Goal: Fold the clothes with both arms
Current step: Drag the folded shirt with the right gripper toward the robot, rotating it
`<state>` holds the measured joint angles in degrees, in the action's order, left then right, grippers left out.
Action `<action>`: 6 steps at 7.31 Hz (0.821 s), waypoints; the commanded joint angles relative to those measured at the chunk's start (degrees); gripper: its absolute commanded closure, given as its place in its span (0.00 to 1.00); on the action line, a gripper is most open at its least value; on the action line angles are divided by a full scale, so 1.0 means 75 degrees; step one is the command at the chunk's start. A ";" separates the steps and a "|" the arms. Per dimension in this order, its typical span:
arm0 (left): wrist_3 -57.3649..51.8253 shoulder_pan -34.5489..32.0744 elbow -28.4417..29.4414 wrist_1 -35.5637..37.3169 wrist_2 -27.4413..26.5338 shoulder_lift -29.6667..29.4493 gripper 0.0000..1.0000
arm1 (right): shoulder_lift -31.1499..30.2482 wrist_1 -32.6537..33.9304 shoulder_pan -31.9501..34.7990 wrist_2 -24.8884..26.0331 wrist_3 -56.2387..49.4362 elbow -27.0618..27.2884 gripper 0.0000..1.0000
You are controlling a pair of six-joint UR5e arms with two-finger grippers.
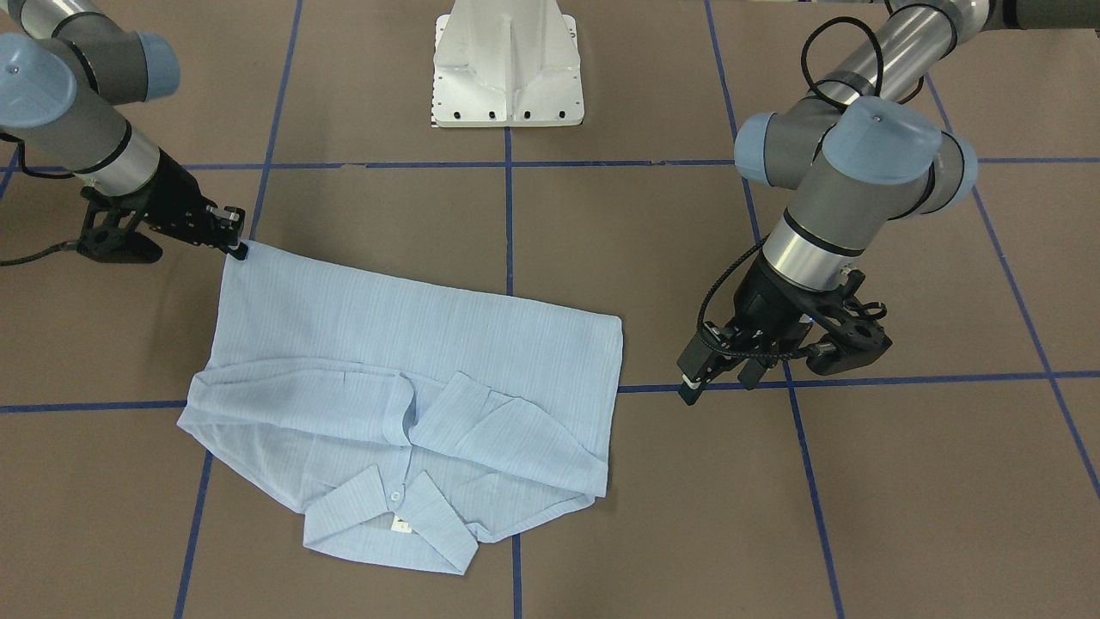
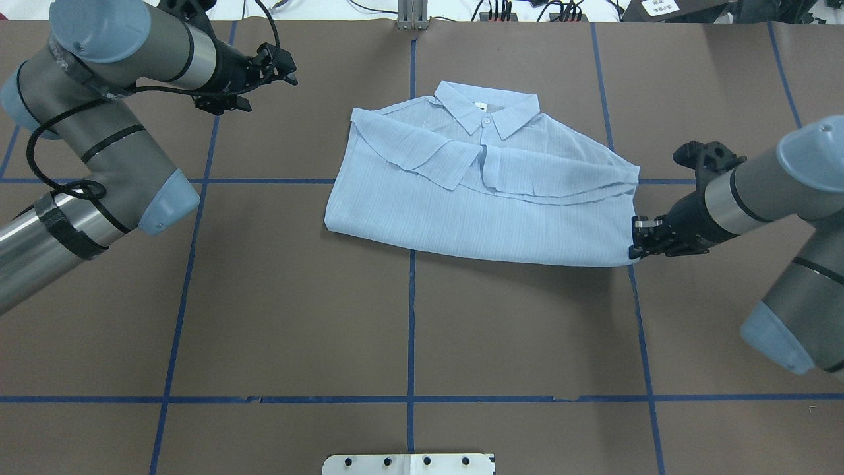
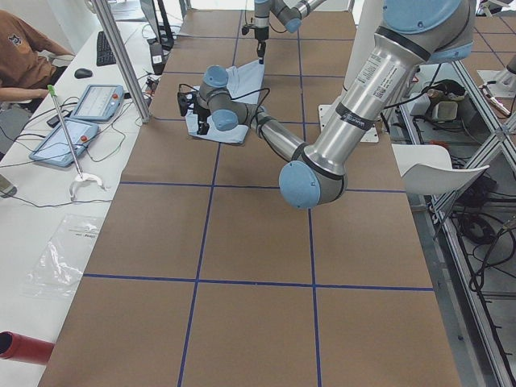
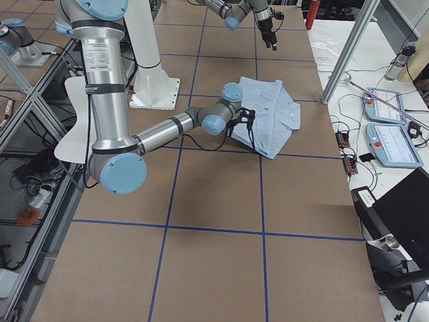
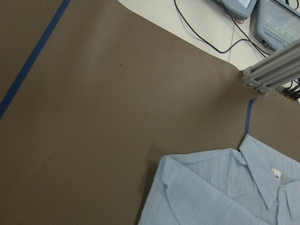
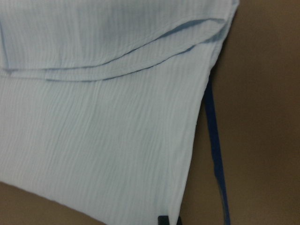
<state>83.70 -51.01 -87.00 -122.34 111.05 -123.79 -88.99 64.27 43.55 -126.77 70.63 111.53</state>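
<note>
Shirt (image 2: pixel 461 211) corner is clamped by right gripper (image 2: pixel 634 241), its fingertip (image 6: pixel 162 220) plain in wrist view; left gripper (image 1: pixel 690 389) spread: wide open.

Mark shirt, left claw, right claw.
thin light blue striped shirt (image 2: pixel 461 224): overhead view, folded body panel.
left arm's black claw (image 1: pixel 688 392): front-facing view, fingertips.
right arm's black claw (image 1: pixel 240 250): front-facing view, fingertips at shirt corner.

The shirt (image 2: pixel 475 204) lies on the counter (image 2: pixel 409 330) around its middle, collar on the side away from the robot. The right tool (image 2: pixel 634 241) touches its near right corner. The left tool (image 2: pixel 283 66) hangs well apart, beyond its far left corner.
</note>
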 commanded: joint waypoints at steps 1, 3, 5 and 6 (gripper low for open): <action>0.0009 0.0016 -0.0014 0.0011 -0.0006 -0.0007 0.00 | -0.0545 -0.0015 -0.1858 0.0016 0.0017 0.1029 1.00; -0.0015 0.0075 -0.0014 -0.0048 0.0017 -0.0042 0.00 | -0.0708 -0.0015 -0.3526 0.0226 0.0122 0.1474 1.00; -0.0038 0.0110 -0.0002 -0.0083 -0.0006 -0.0007 0.00 | -0.0919 -0.0015 -0.4140 0.0285 0.0496 0.1665 0.46; -0.0050 0.0203 -0.0025 -0.0083 -0.0006 -0.0018 0.00 | -0.0920 -0.0015 -0.4096 0.0285 0.0497 0.1677 0.00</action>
<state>83.43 -50.09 -87.10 -122.86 111.06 -123.95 -95.41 64.16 13.71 -124.72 73.79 123.77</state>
